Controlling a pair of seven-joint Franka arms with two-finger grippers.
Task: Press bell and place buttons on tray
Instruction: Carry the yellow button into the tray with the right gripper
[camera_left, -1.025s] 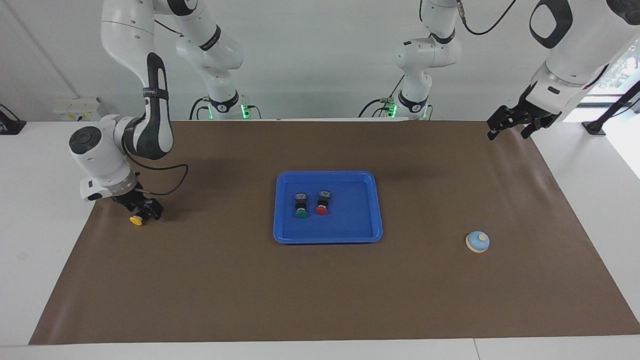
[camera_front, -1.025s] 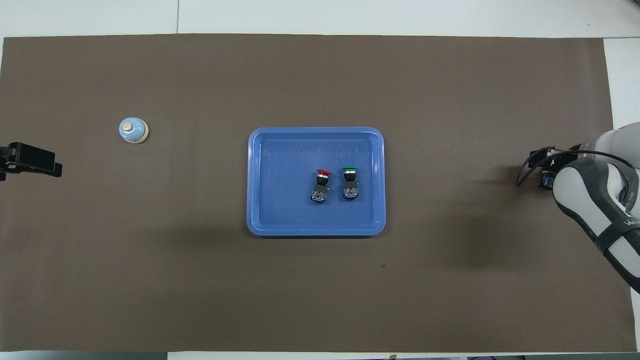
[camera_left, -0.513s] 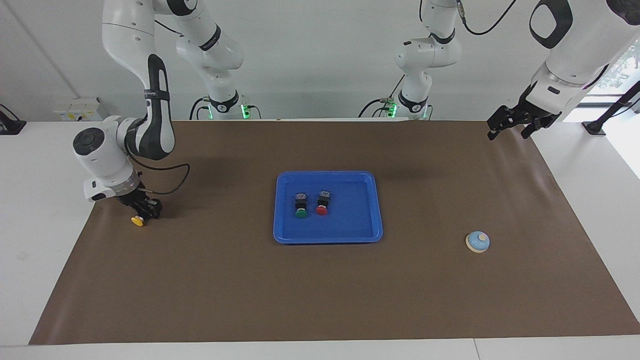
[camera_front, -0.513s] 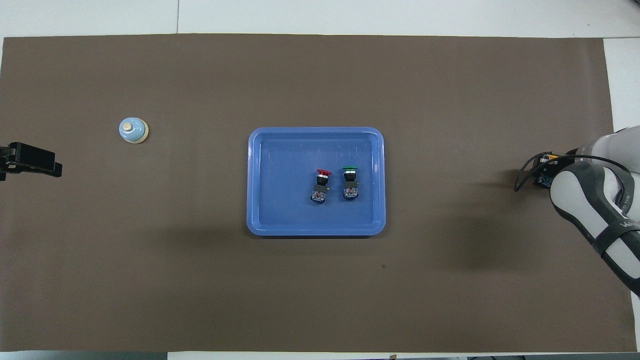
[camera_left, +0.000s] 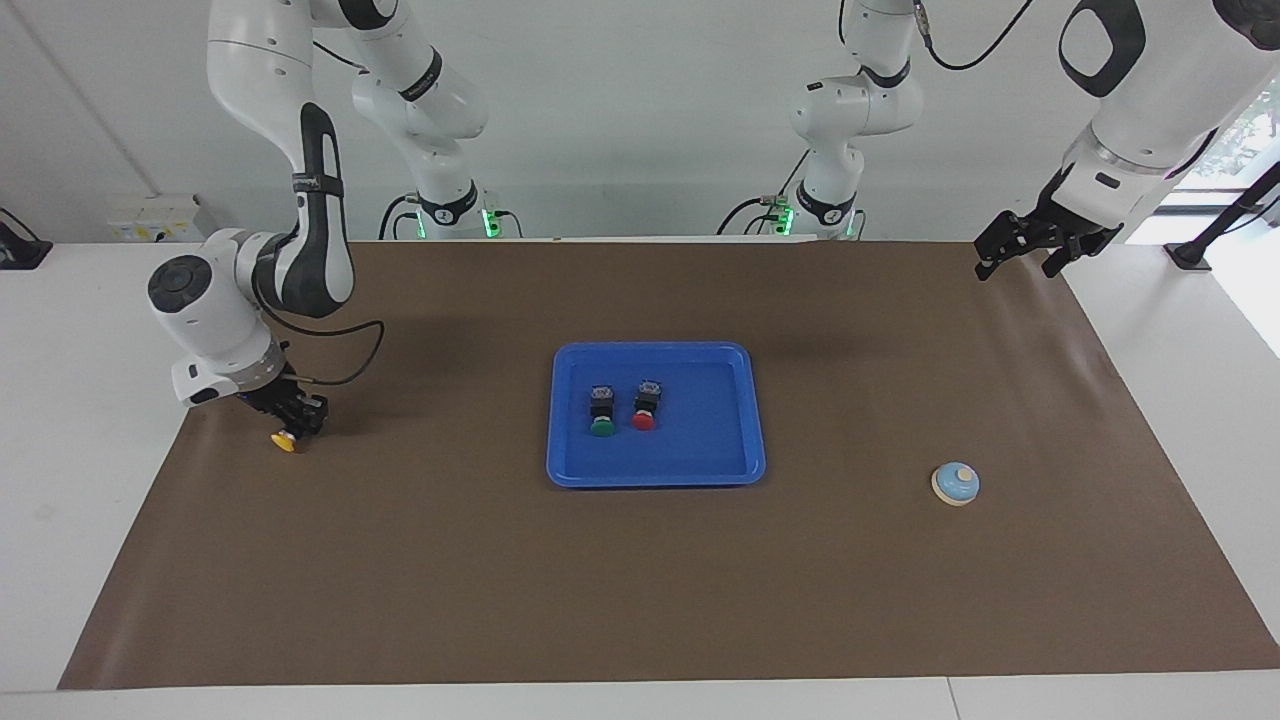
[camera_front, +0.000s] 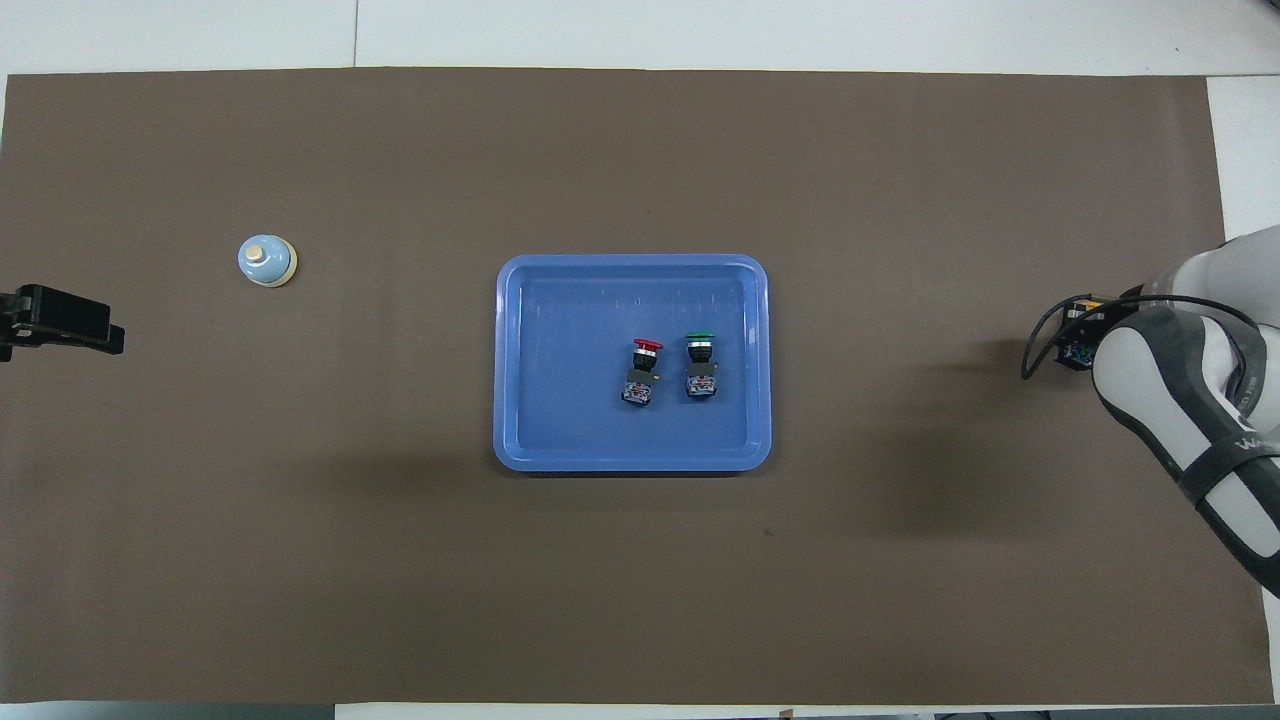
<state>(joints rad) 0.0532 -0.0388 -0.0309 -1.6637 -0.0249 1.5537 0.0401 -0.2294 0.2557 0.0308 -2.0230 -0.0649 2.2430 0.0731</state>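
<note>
The blue tray (camera_left: 745, 400) (camera_front: 530, 360) lies at the middle of the brown mat. The green button (camera_left: 601, 410) (camera_front: 701, 364) and the red button (camera_left: 645, 405) (camera_front: 641, 371) lie side by side in it. My right gripper (camera_left: 292, 418) (camera_front: 1078, 343) is shut on the yellow button (camera_left: 284, 441) low over the mat at the right arm's end; whether the button touches the mat I cannot tell. The bell (camera_left: 955, 484) (camera_front: 267, 261) stands on the mat toward the left arm's end. My left gripper (camera_left: 1030, 248) (camera_front: 60, 325) waits in the air over the mat's edge.
The brown mat (camera_left: 640, 590) covers most of the white table. A cable (camera_left: 340, 370) loops from the right wrist over the mat. The arms' bases stand at the robots' edge of the table.
My right gripper has shifted a little toward the tray with the yellow button in it, and its height has barely changed. The left arm, the tray and the bell have not moved.
</note>
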